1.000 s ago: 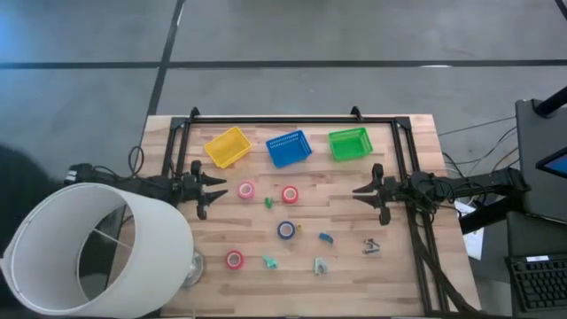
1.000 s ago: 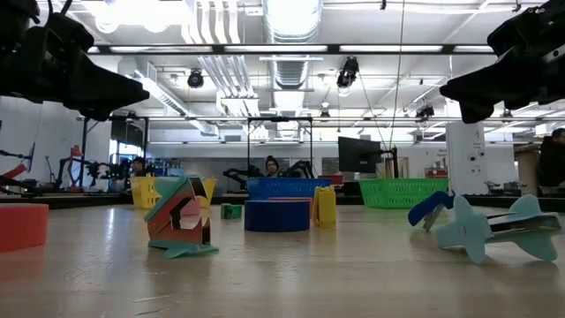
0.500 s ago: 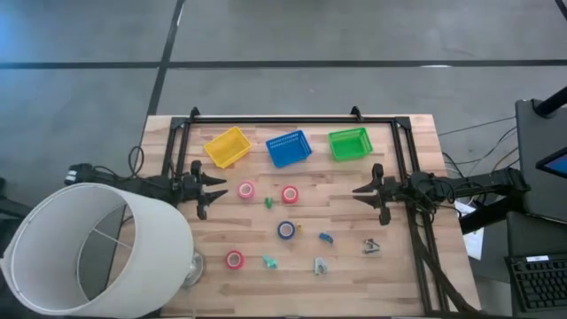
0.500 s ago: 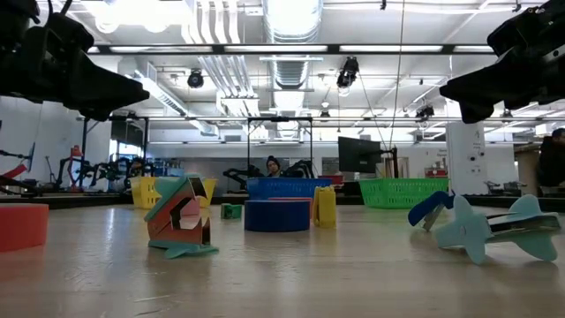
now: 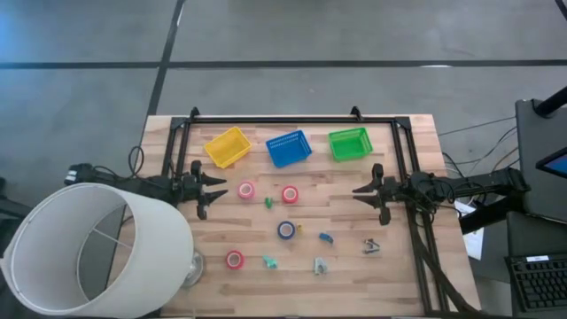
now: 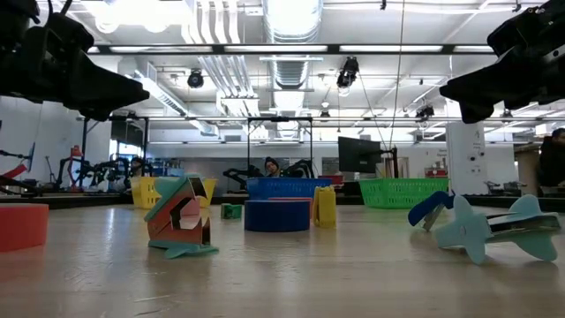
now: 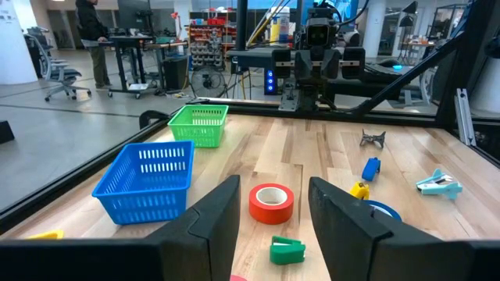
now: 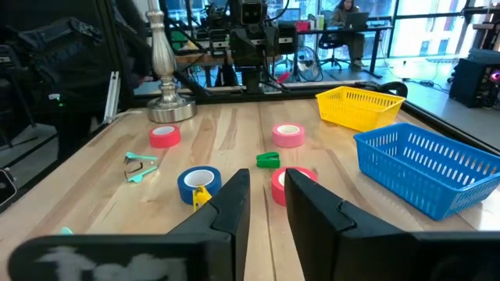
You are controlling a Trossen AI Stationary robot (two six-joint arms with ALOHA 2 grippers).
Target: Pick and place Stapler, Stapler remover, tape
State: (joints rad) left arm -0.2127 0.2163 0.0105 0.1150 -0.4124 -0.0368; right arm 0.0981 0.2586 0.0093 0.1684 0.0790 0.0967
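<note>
Left gripper (image 5: 221, 190) hovering at left-centre of frame, fingers spread, holding nothing. Right gripper (image 5: 356, 192) hovering at right-centre, fingers narrowly parted, holding nothing. Tape rolls lying mid-frame: pink roll (image 5: 246, 190), red roll (image 5: 290, 194), blue roll (image 5: 286, 230), red roll (image 5: 234, 260) lower left. Yellow basket (image 5: 227, 146), blue basket (image 5: 289, 148), green basket (image 5: 349, 143) sitting along top.

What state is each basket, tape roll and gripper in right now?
yellow basket: empty, tilted askew on the table.
blue basket: empty.
green basket: empty.
blue tape: lying flat, untouched.
three pink-red tape rolls: lying flat, apart from each other.
left gripper: open, holding nothing, above the table's left side.
right gripper: open, narrow gap, holding nothing, at the right side.
</note>
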